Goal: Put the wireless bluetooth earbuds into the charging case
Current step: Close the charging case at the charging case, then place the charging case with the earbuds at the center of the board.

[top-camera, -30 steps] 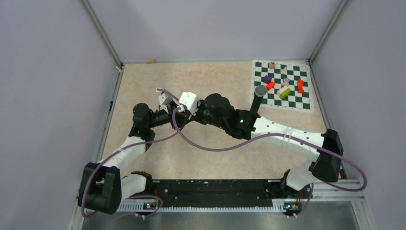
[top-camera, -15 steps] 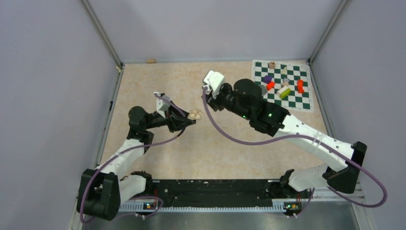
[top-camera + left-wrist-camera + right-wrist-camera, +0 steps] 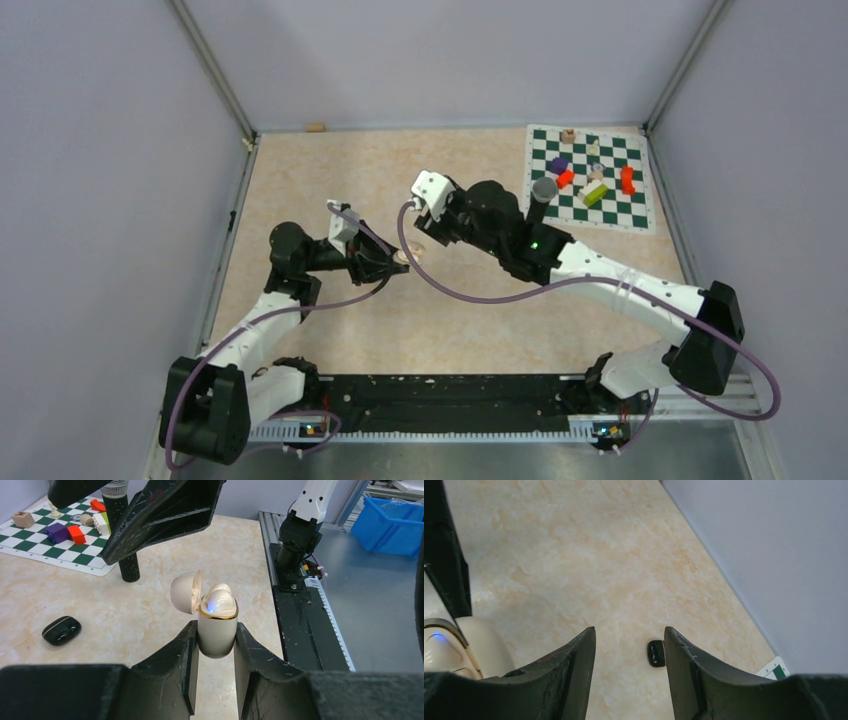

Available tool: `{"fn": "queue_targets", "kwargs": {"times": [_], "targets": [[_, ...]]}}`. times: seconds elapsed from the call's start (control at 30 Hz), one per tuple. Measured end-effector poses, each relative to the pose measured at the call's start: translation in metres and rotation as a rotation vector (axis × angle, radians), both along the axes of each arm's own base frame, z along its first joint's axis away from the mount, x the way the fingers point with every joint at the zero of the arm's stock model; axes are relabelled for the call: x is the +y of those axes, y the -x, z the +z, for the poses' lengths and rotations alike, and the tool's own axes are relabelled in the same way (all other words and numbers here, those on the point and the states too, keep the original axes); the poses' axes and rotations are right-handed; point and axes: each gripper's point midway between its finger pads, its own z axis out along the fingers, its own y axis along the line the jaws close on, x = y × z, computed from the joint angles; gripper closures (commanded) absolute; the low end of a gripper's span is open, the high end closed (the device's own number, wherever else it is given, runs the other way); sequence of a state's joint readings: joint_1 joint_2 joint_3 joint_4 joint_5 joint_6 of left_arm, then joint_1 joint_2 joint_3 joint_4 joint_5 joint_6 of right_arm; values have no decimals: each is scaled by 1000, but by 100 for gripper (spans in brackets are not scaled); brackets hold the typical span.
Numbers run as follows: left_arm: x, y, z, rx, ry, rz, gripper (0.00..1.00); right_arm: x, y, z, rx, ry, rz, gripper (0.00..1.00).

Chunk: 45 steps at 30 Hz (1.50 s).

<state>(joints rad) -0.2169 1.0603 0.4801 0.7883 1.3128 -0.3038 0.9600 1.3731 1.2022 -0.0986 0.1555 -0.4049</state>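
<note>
Left end effector [image 3: 216, 628] is clamped on the charging case [image 3: 217, 625], one finger on each side of its lower body. The case stands upright, long axis vertical, mouth facing up, just as straight as the black microphone [image 3: 125, 545] standing behind it. Its lid is swung open and tipped back toward the far side, toward the chessboard mat [image 3: 30, 542]. From the top camera the case [image 3: 408, 252] sits mid-worktop, right where the two arms meet.

It's a glossy cream shell with a thin gold band round the mouth. One whitish earbud [image 3: 218, 600] is seated in the opening, rounded top poking out, with a small blue light glowing on it. I can't tell whether a second bud sits beside it.

Right end effector [image 3: 629, 632] hangs just above and to the far side of the case, fingers moderately apart with nothing between them. From the left wrist camera those fingers [image 3: 165, 510] show as dark wedges over the open lid, not touching it.

A small black oval object [image 3: 61, 630] lies flat on the bare worktop [image 3: 150, 630], well apart from the case, between it and the mat. The right wrist camera catches it too [image 3: 655, 653], beyond the finger gap. The coloured blocks [image 3: 65, 530] are on the mat at the far right. Open marble lies all around the case, with the black rail [image 3: 450, 390] along the near edge and grey walls on the other sides.
</note>
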Motion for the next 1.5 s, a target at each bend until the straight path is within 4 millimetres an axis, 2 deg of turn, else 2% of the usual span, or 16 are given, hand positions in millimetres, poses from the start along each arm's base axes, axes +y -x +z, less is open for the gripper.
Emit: {"fn": "queue_targets", "kwargs": {"times": [0.17, 0.27, 0.43, 0.5, 0.6, 0.7, 0.77, 0.8, 0.93, 1.0, 1.07, 1.2, 1.37, 1.4, 1.43, 1.5], "targets": [[0, -1, -8, 15, -15, 6, 100, 13, 21, -5, 42, 6, 140, 48], [0, -5, -13, 22, -25, 25, 100, 19, 53, -5, 98, 0, 306, 48], [1, -11, -18, 29, -34, 53, 100, 17, 107, 27, 151, -68, 552, 47], [1, -11, -18, 34, -35, 59, 100, 12, 116, 46, 131, -107, 581, 47], [1, -11, -19, 36, -35, 55, 100, 6, 105, 69, 63, -157, 510, 47], [0, -9, -19, 46, -34, 37, 100, 5, 75, 74, -7, -182, 376, 47], [-1, -5, -18, 47, -33, 20, 100, 8, 56, 59, -11, -164, 302, 47], [-1, -3, -18, 44, -32, 9, 100, 12, 44, 43, 3, -137, 261, 47], [-2, 2, -16, 38, -32, -21, 100, 21, 26, -15, 68, -20, 202, 47], [-3, 3, -16, 36, -32, -27, 100, 21, 27, -34, 87, 33, 204, 47], [-3, 3, -16, 36, -32, -27, 100, 22, 34, -39, 93, 61, 235, 47], [-3, 0, -18, 42, -35, -10, 100, 27, 57, -34, 96, 64, 350, 47], [-4, -12, -29, 85, -51, 45, 100, 21, 86, -8, 94, 31, 484, 45], [-4, -19, -31, 97, -54, 76, 100, 21, 91, -2, 93, 24, 502, 11], [-4, -24, -32, 107, -57, 101, 100, 19, 93, 5, 88, 19, 504, 2], [-3, -41, -36, 142, -66, 174, 100, 13, 89, 24, 59, 2, 468, 1]]}}
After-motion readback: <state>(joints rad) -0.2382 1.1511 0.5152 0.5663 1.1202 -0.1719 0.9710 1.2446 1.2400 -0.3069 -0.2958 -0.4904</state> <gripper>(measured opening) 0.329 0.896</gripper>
